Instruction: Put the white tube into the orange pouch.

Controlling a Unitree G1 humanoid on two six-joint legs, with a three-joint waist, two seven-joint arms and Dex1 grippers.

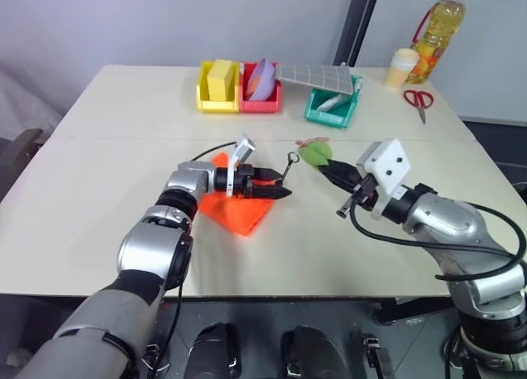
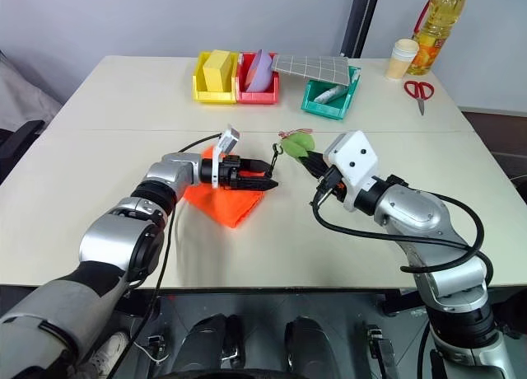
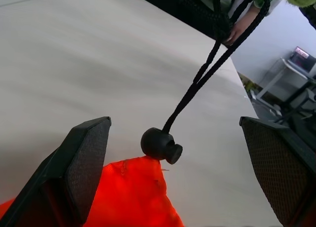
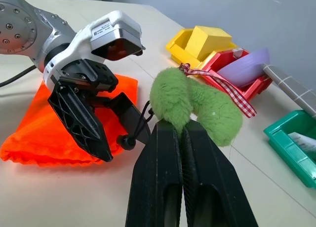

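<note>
The orange pouch (image 1: pixel 237 210) lies flat on the worktop (image 1: pixel 99 189), under the left pincer (image 2: pixel 265 175), whose jaws stand wide apart around the black cord stopper (image 3: pixel 160 145). The right pincer (image 4: pixel 181 138) is closed on the green fluffy tag (image 4: pixel 195 104). Behind stand yellow (image 1: pixel 216 92), red (image 1: pixel 262 99) and green bins (image 1: pixel 331 109); the white tube (image 2: pixel 328 94) seems to lie in the green one.

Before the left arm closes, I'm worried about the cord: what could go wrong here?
The right pincer is shut on the green fuzzy tag, holding the black cord taut. If the open left pincer closes on the cord stopper instead of the orange pouch, the mouth may stay cinched. Pulling harder could drag the pouch.
</note>
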